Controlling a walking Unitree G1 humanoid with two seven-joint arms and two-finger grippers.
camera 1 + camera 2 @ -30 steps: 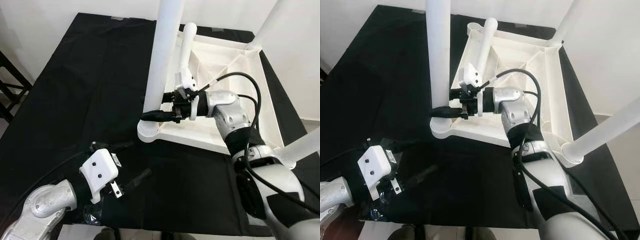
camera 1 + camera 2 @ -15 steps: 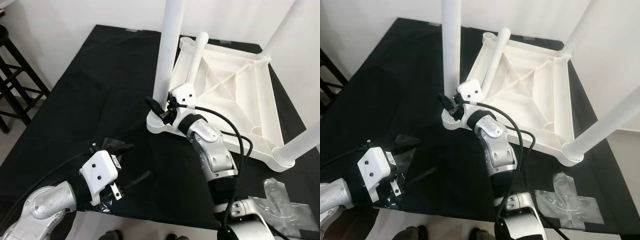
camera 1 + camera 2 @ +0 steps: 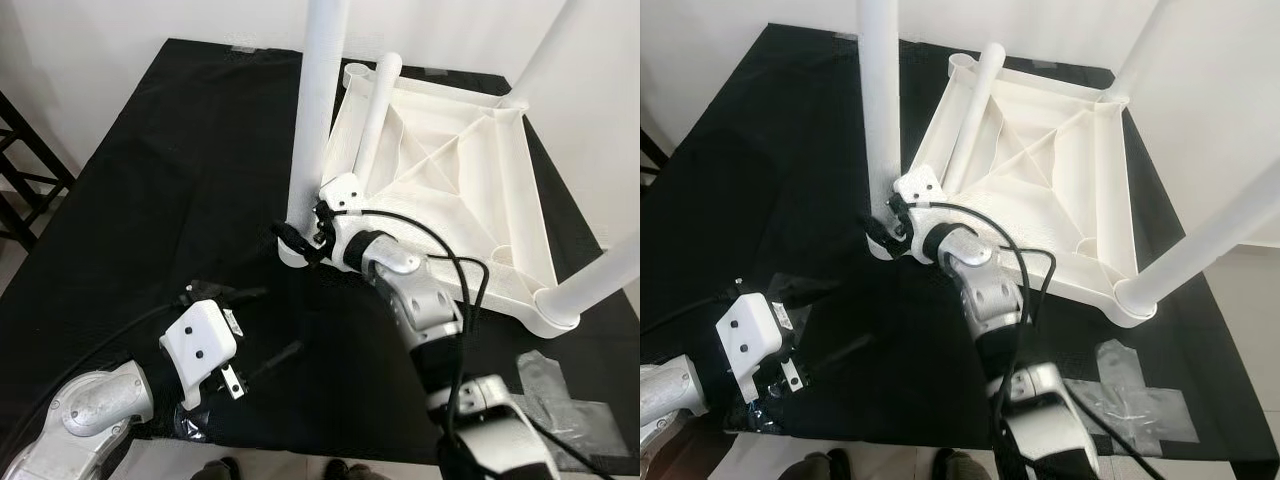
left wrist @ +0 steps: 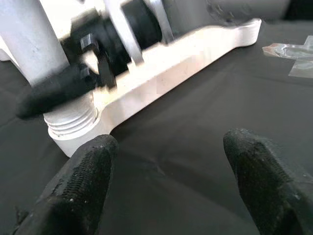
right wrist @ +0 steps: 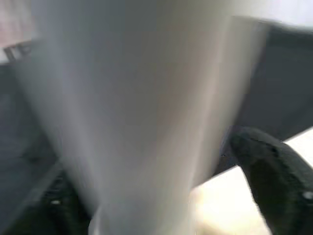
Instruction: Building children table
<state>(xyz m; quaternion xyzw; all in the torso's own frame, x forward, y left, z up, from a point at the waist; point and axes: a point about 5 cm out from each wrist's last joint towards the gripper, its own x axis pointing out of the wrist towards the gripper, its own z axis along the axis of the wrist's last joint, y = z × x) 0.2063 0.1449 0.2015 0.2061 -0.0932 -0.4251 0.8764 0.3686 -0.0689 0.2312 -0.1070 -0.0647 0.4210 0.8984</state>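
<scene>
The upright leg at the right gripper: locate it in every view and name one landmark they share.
Left eye view: the leg rises from the near-left corner socket out past the top edge.
Right eye view: left of centre, standing on the same corner.
Left wrist view: beyond the fingers, rising from the threaded socket.
Right wrist view: close and blurred, between the two fingers.
Landmark: the right gripper at the leg's base.

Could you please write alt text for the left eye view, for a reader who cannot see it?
The right gripper reaches around the base of an upright white leg at the near corner of an upturned white table top on a black cloth. The left gripper hovers open nearby; one leg lies loose in the top.
</scene>
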